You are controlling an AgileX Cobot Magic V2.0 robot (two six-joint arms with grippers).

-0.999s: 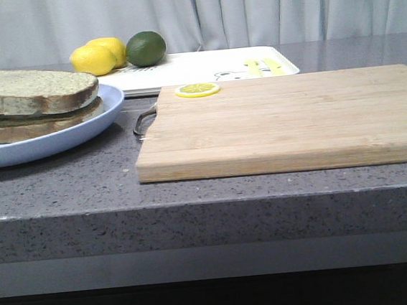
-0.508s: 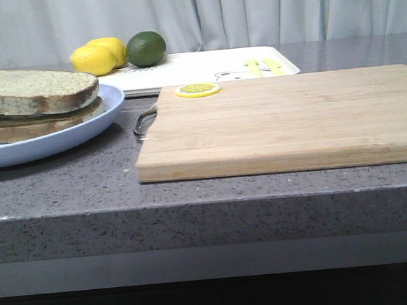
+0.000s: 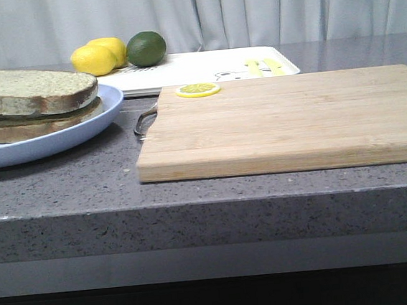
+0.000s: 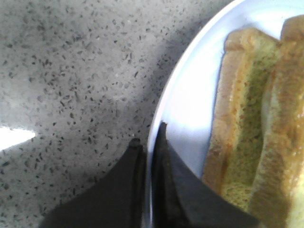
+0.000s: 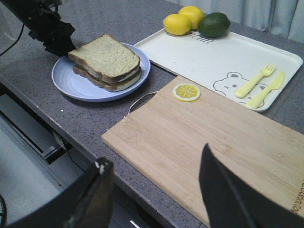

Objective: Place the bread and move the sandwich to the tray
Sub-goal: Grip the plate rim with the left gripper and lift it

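Observation:
The sandwich (image 3: 29,104) lies on the round light blue plate (image 3: 79,132) at the left, with the bread (image 5: 105,56) as its top slice; only a pale edge of filling shows between the slices. My left gripper (image 4: 148,135) is shut on the plate's rim (image 4: 190,95), one finger outside it and one inside, beside the sandwich (image 4: 247,142). It also shows in the right wrist view (image 5: 59,45) at the plate's far edge. My right gripper (image 5: 153,154) is open and empty above the table's front edge. The white tray (image 3: 202,66) lies at the back.
A wooden cutting board (image 3: 287,119) with a lemon slice (image 3: 197,89) on its corner lies to the right of the plate, in front of the tray. Two lemons (image 3: 97,56) and an avocado (image 3: 146,48) sit at the tray's left end. A yellow toy fork and knife (image 5: 259,85) lie on the tray.

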